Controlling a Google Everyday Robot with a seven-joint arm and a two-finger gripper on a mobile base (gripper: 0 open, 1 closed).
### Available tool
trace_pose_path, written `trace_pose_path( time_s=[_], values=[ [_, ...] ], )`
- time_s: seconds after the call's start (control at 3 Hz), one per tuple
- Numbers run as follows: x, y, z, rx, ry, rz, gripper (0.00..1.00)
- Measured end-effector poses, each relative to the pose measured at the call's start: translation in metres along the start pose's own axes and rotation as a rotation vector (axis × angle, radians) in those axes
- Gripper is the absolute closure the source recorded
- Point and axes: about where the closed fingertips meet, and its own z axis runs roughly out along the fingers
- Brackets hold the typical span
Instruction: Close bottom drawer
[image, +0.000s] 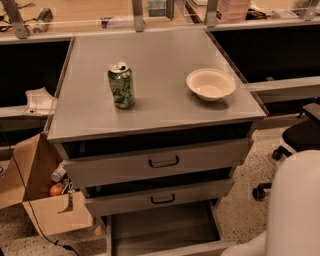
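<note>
Standing open: bottom drawer (162, 227); fingers out of view.

No wording can be read; the print on the green can (121, 85) is illegible. The gripper is out of frame, past the white arm (295, 210) at lower right.

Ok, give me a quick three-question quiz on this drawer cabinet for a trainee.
1. True or false: the bottom drawer is shut.
2. What stands left of the bowl on the cabinet top? A can, B cup, C bottle.
3. Fill in: the pincer is ___ of view; only the robot's white body shows, bottom right.
Key: 1 false, it is pulled out. 2 A. 3 out.
</note>
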Motion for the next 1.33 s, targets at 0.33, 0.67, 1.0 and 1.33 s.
trace_pose_path(
  time_s=[0.33,0.67,1.0,1.33],
  values=[
    [-0.004,-0.022,0.024,0.020,0.001,0.044,1.00],
    [-0.002,-0.024,0.030,0.014,0.006,0.056,1.00],
    [0.000,-0.030,0.041,0.002,0.016,0.086,1.00],
    [-0.014,-0.050,0.052,0.024,-0.013,0.131,1.00]
  ],
)
